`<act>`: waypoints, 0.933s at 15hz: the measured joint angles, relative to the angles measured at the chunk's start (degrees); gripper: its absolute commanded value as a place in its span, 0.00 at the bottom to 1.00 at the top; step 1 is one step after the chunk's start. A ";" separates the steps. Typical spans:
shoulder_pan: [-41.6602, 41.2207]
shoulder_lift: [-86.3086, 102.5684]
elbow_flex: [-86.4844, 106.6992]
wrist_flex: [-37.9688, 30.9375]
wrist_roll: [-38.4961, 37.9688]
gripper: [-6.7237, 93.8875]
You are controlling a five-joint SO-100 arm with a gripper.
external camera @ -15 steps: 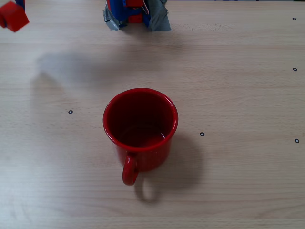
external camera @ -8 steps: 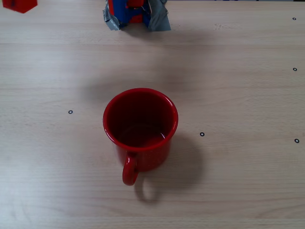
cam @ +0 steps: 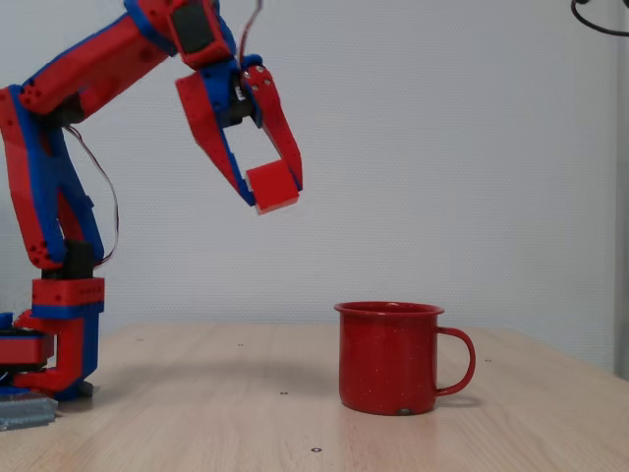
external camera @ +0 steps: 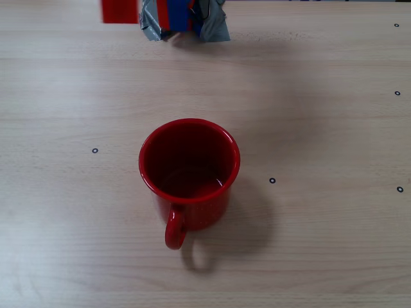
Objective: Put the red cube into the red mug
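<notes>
The red cube [cam: 272,187] hangs high in the air, pinched between the red fingers of my gripper [cam: 270,192], which is shut on it. From above the cube [external camera: 119,11] shows only at the top edge, left of the arm's base. The red mug [external camera: 189,168] stands upright mid-table with its opening up and its handle toward the near edge. In the side-on fixed view the mug [cam: 389,356] stands to the right of and well below the cube, handle pointing right. The cube is left of the mug's rim, not over it.
The red and blue arm [cam: 59,177] rises from its base [external camera: 183,19], taped to the table's far edge. Small black ring marks [external camera: 95,151] dot the wooden tabletop [external camera: 321,128]. A dark cable [cam: 600,15] hangs at the upper right.
The held cube has travelled rightward along the top edge of the overhead view, from the far left corner to just left of the arm's base. The mug has not moved.
</notes>
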State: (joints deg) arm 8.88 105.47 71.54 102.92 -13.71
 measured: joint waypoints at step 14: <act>-13.36 -41.31 -29.97 -0.09 12.66 0.07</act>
State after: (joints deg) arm -4.48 64.16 41.57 102.83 -1.05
